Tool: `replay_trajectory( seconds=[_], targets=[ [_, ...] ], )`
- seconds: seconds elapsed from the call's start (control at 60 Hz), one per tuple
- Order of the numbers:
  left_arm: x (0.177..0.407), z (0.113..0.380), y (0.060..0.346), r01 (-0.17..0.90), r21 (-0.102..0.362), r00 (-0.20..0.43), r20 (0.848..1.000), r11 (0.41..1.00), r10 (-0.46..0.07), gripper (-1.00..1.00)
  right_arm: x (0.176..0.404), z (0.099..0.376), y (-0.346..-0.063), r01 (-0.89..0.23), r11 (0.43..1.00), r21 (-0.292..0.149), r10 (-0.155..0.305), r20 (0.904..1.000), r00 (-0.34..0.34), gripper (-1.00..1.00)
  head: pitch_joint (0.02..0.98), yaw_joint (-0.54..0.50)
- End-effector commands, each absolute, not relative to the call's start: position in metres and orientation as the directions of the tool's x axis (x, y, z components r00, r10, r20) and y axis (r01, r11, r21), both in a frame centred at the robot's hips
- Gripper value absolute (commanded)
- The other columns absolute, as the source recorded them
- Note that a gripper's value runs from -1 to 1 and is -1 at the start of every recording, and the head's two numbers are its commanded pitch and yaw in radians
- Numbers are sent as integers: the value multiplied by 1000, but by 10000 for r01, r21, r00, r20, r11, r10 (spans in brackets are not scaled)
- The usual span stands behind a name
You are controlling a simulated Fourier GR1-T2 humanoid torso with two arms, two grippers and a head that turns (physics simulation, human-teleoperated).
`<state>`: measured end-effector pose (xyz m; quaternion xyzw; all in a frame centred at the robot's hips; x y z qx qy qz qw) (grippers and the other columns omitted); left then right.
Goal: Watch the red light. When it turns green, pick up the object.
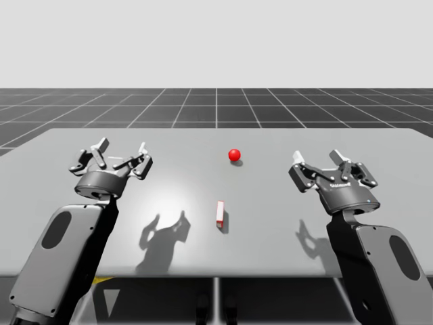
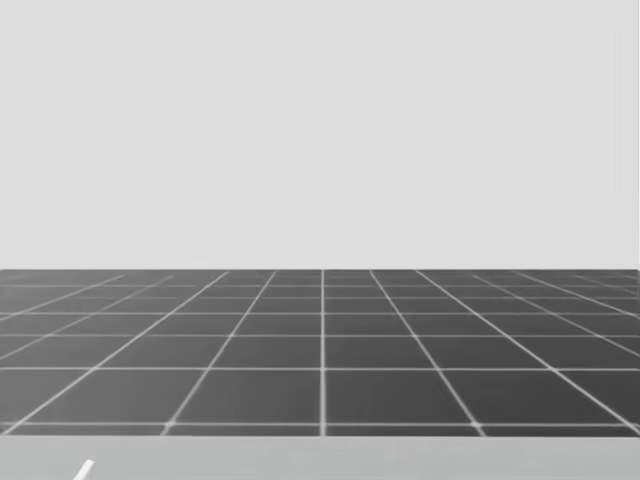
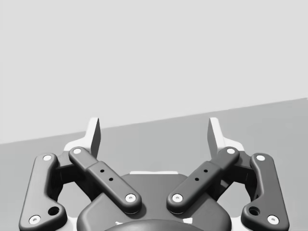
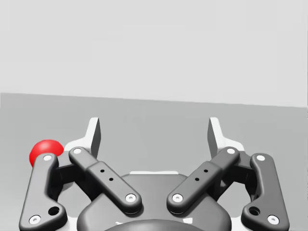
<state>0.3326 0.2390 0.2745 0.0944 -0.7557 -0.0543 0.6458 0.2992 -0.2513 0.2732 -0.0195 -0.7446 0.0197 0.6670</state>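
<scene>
A round red light [image 1: 234, 155] sits on the grey table [image 1: 270, 223] at the middle, toward the back. Nearer the front lies a small red and white block [image 1: 220, 213], lengthwise. My left gripper [image 1: 122, 154] hovers open over the table's left side, well away from the block. My right gripper [image 1: 325, 163] hovers open over the right side, also apart from it. In the left wrist view the left gripper [image 3: 154, 132] has nothing between its fingers. In the right wrist view the right gripper [image 4: 154, 132] is empty too, and the red light [image 4: 43, 150] shows beside one finger.
The dark gridded floor [image 1: 216, 108] stretches behind the table's far edge. The head view looks over the floor [image 2: 320, 350], with a strip of the table [image 2: 400, 460] at its lower edge.
</scene>
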Motion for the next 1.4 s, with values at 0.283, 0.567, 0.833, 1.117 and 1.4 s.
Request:
replay_trajectory(
  seconds=[0.283, 0.567, 0.833, 1.117, 1.4],
  targets=[
    [338, 267, 242, -776, 2287, -1112, 9653, 9704, -2364, -1000, 302, 266, -257, 152, 9979, -635, 644, 9957, -670, -1000, 202, 7],
    [338, 266, 242, -774, 2428, -1108, 9618, 9670, -2504, -1000, 301, 267, -258, 287, 9964, -801, 821, 9937, -757, -1000, 371, 10],
    [337, 267, 241, -727, 2490, -1142, 9599, 9658, -2560, -1000, 301, 266, -258, 281, 9959, -858, 876, 9936, -715, -1000, 516, -71],
    [336, 267, 240, -690, 2455, -1192, 9603, 9669, -2523, -1000, 302, 266, -259, 257, 9962, -826, 842, 9942, -674, -1000, 569, -142],
    [335, 267, 239, -665, 2432, -1190, 9610, 9677, -2497, -1000, 303, 265, -259, 248, 9961, -848, 863, 9942, -641, -1000, 583, -128]
  ],
)
